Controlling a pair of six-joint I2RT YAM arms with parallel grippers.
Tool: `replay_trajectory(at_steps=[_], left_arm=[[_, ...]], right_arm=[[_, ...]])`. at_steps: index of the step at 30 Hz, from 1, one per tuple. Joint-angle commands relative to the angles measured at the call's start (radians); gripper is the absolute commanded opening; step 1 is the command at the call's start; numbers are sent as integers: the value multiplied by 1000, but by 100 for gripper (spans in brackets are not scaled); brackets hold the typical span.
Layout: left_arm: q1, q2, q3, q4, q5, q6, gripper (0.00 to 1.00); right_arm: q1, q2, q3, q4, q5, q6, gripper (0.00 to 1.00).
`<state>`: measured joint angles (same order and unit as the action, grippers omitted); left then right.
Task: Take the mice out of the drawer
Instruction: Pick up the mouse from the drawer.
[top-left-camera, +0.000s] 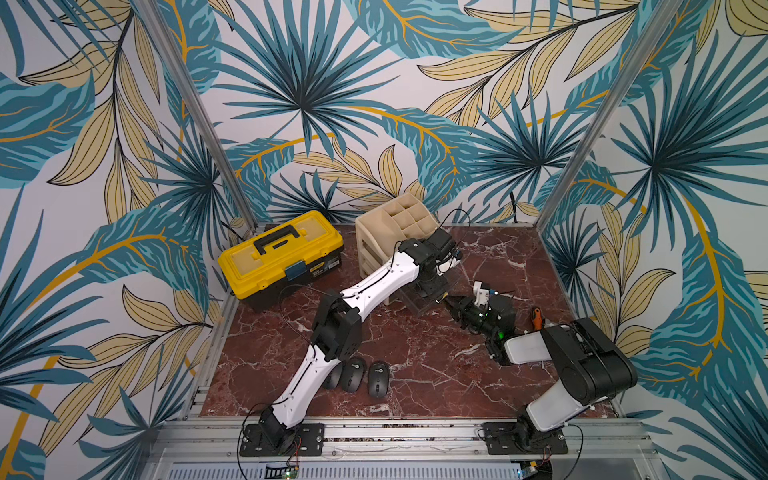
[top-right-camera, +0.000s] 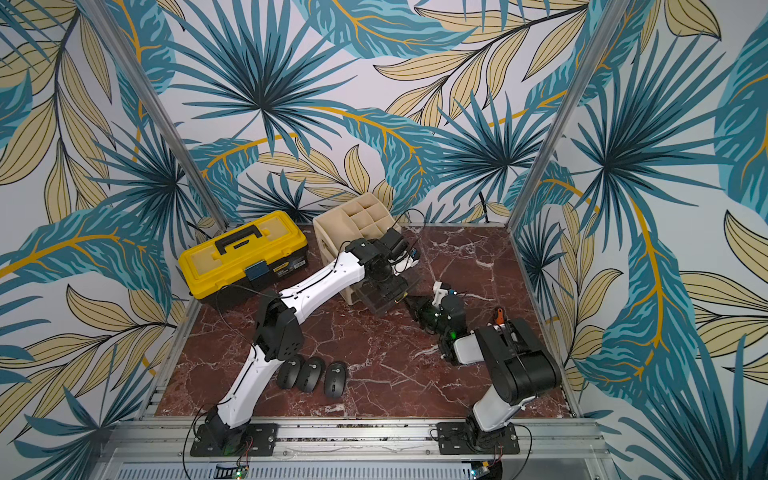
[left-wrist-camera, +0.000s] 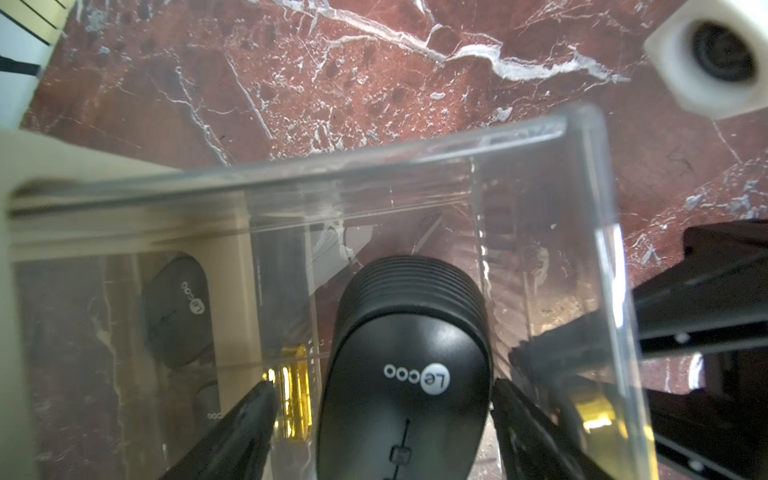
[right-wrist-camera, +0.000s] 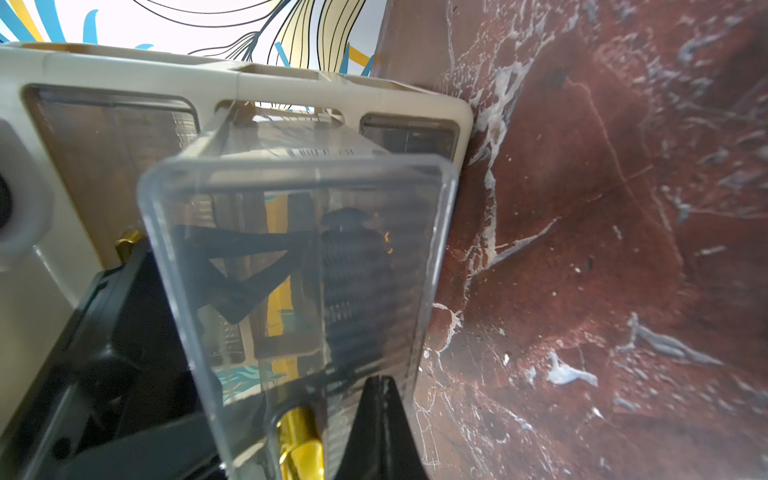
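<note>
The clear drawer (left-wrist-camera: 598, 232) stands pulled out of the beige organizer (top-left-camera: 390, 232). One black mouse (left-wrist-camera: 405, 374) with a white logo lies in it. My left gripper (left-wrist-camera: 384, 384) reaches down into the drawer, open, a finger on each side of that mouse. A gap shows at one finger (left-wrist-camera: 249, 419). Another mouse (left-wrist-camera: 174, 311) shows dimly through the plastic, further in. Three mice lie side by side on the table (top-left-camera: 353, 374) (top-left-camera: 378, 377) (top-right-camera: 289, 371). My right gripper (right-wrist-camera: 380, 380) is shut, its tip against the drawer front (right-wrist-camera: 291, 249) beside the gold handle (right-wrist-camera: 299, 440).
A yellow toolbox (top-left-camera: 278, 253) sits at the back left of the red marble table (top-left-camera: 415, 365). An orange-handled tool (top-left-camera: 537, 318) lies near the right arm's elbow. Aluminium rails border the table at the front and the sides.
</note>
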<state>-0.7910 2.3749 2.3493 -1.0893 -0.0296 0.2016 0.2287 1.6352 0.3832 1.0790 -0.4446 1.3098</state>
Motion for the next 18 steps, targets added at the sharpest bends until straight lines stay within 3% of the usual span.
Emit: replay_trajectory(at_steps=[1, 8, 18], left_arm=[[-7, 6, -19, -7, 3, 24, 83], [-3, 34, -15, -9, 3, 19, 66], [10, 23, -14, -15, 62, 12, 65]], right_arm=[[1, 15, 18, 59, -22, 7, 0], [1, 4, 8, 31, -18, -5, 0], [1, 58, -12, 49, 14, 6, 0]])
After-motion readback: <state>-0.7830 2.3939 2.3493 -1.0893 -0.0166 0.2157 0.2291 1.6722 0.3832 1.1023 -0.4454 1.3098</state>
